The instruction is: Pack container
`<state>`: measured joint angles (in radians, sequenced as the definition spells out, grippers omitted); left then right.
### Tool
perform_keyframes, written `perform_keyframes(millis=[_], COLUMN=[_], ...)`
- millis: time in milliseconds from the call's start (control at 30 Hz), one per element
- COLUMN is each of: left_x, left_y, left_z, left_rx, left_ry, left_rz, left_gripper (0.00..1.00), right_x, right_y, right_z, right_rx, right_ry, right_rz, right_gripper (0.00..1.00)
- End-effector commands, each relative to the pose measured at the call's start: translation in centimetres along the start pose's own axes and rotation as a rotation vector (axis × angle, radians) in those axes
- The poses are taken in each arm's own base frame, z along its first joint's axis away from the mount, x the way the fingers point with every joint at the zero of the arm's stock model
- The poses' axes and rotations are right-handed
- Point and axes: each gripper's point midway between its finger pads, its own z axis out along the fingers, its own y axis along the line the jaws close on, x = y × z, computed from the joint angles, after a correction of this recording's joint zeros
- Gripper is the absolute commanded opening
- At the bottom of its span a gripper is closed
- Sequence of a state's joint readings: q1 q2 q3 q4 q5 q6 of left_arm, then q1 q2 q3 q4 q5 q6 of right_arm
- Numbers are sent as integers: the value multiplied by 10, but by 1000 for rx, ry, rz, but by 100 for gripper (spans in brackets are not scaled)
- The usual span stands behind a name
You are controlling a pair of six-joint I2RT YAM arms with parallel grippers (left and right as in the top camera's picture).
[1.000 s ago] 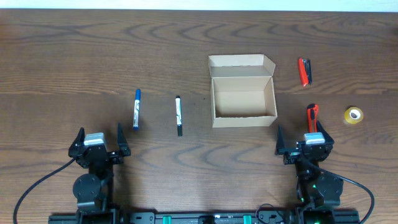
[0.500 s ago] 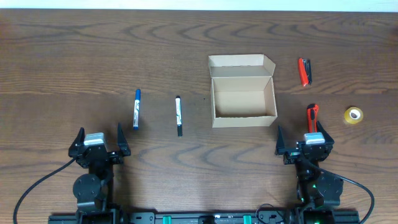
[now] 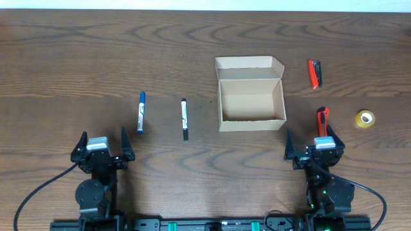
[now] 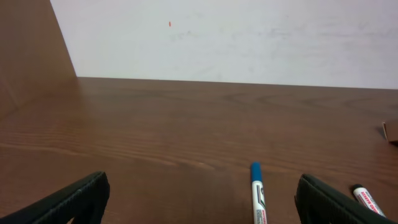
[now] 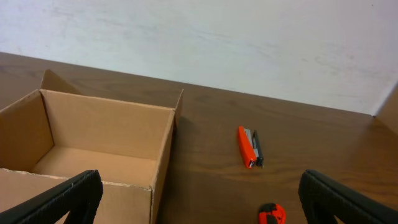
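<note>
The tan cardboard container (image 3: 252, 101) stands open and empty at the table's middle, its flap lid folded back; it also shows in the right wrist view (image 5: 93, 149). A blue-capped marker (image 3: 140, 111) and a black-capped marker (image 3: 184, 119) lie to its left; both show in the left wrist view, blue (image 4: 257, 193) and black (image 4: 365, 198). My left gripper (image 3: 103, 146) is open and empty at the front left. My right gripper (image 3: 314, 146) is open and empty at the front right, just in front of a red-and-black tool (image 3: 322, 120).
A small orange stapler (image 3: 314, 73) lies right of the container and also shows in the right wrist view (image 5: 249, 147). A roll of yellowish tape (image 3: 365, 119) sits at the far right. The red-and-black tool's tip shows in the right wrist view (image 5: 272, 214).
</note>
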<state>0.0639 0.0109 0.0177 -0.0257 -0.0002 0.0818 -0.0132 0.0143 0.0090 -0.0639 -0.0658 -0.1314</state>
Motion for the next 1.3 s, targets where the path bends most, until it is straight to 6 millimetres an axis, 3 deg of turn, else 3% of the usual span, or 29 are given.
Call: perform_keyframes(millis=[0,167,233,333,467,600,833,900,1033,1267], left_x=[17,17,17,17,17,17,17,17,17,17], left_y=[2,2,2,2,2,2,2,2,2,2], left_z=[0,0,0,0,0,0,0,0,0,0], left_rx=[-8,-8,-8,-8,-8,-8,-8,-8,-8,-8], left_ry=[57,57,57,57,57,57,57,57,57,57], left_rz=[-1,-1,-1,-1,-1,-1,-1,-1,-1,-1], left_gripper=[95,95,95,95,95,95,95,95,95,95], right_x=[-2,-9,-25,-63,-107,-135,-183,-195,-201,-187], right_y=[1,19,27,23,-26,-73,-138,-147,-146,-139], right_z=[0,-2,-6,-17,-32,-39,-25,-14,6,15], right_rx=[-1,-110,-164,-163,91,342,683,724,672,618], right_ry=[-10,-38,-75,-131,-115,8,308,381,526,629], right_rz=[16,76,75,101,106,70,-14,-48,-110,-116], right_gripper=[99,99,99,99,99,99,99,99,99,99])
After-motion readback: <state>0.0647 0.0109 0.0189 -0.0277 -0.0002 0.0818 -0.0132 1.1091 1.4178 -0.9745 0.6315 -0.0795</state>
